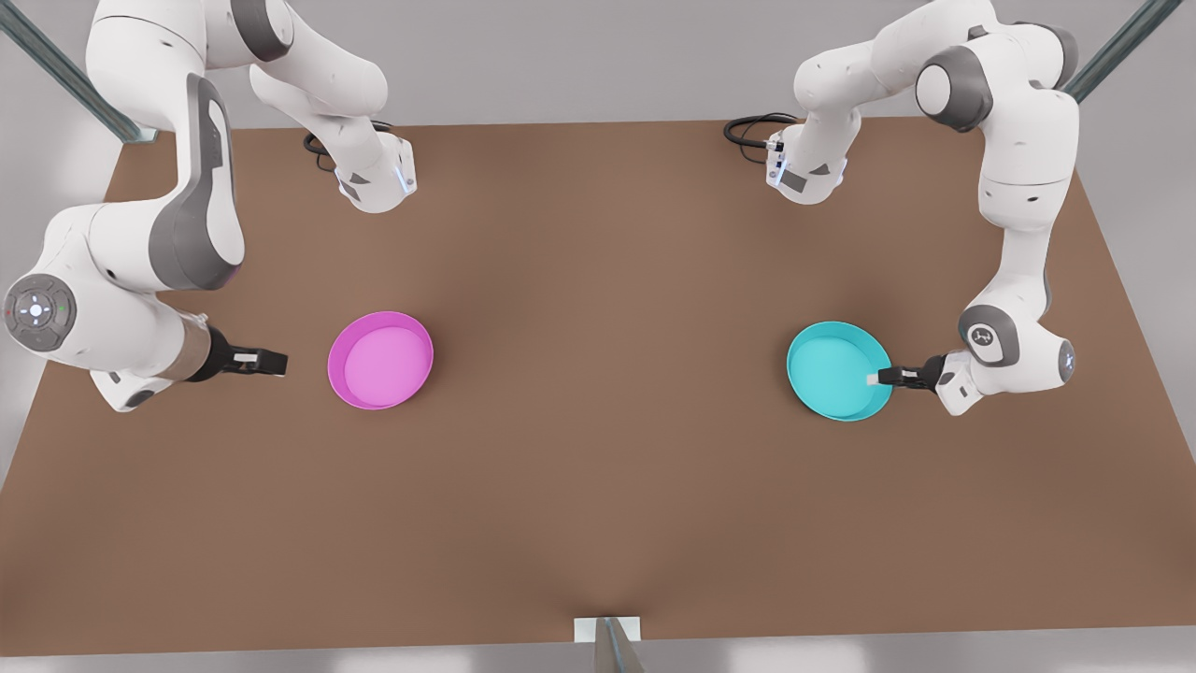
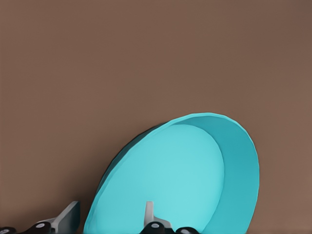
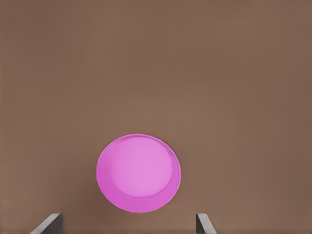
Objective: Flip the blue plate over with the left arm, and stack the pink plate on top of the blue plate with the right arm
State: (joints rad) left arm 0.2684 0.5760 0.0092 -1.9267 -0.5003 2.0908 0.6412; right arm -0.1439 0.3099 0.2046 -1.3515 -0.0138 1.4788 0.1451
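The blue plate (image 1: 834, 369), tilted open side up, has its three-o'clock rim clamped by the left gripper (image 1: 883, 378). The right gripper (image 1: 277, 362), fingers spread wide and empty, waits at nine o'clock of the flat pink plate (image 1: 380, 360). The left wrist view shows the blue plate's open inside.

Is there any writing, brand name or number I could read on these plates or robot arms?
None can be read.
Blue plate: plain, no text.
Pink plate: plain, no text.
Arm joint cap: a small light emblem, too small to read.
Arm end disc: small lights and marks, no legible text.
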